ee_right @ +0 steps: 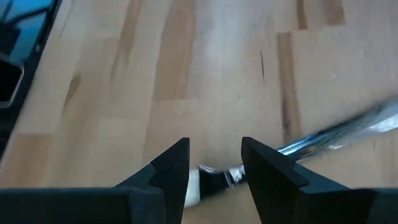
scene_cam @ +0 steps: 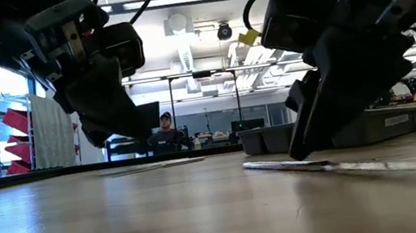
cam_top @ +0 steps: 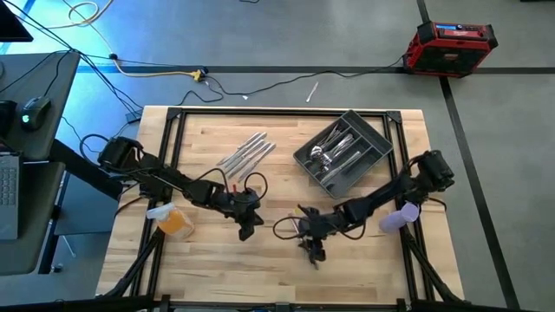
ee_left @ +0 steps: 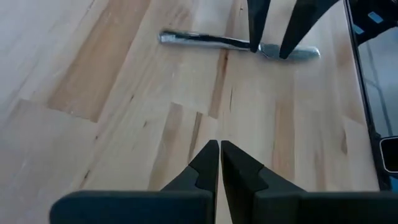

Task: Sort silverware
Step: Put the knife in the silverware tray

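Your table (cam_top: 217, 269) carried the tray (cam_top: 343, 152) at its far right, holding sorted silverware (cam_top: 334, 149), with loose pieces (cam_top: 247, 153) just left of it. Your left end effector (ee_left: 219, 163) was fully closed and empty. Your right end effector (ee_right: 214, 163) straddled one utensil (ee_left: 236, 45), parted narrowly.

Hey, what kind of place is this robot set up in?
Probably a robotics lab or workshop: concrete floor with loose cables, a red equipment case, and a large open room with ceiling strip lights.
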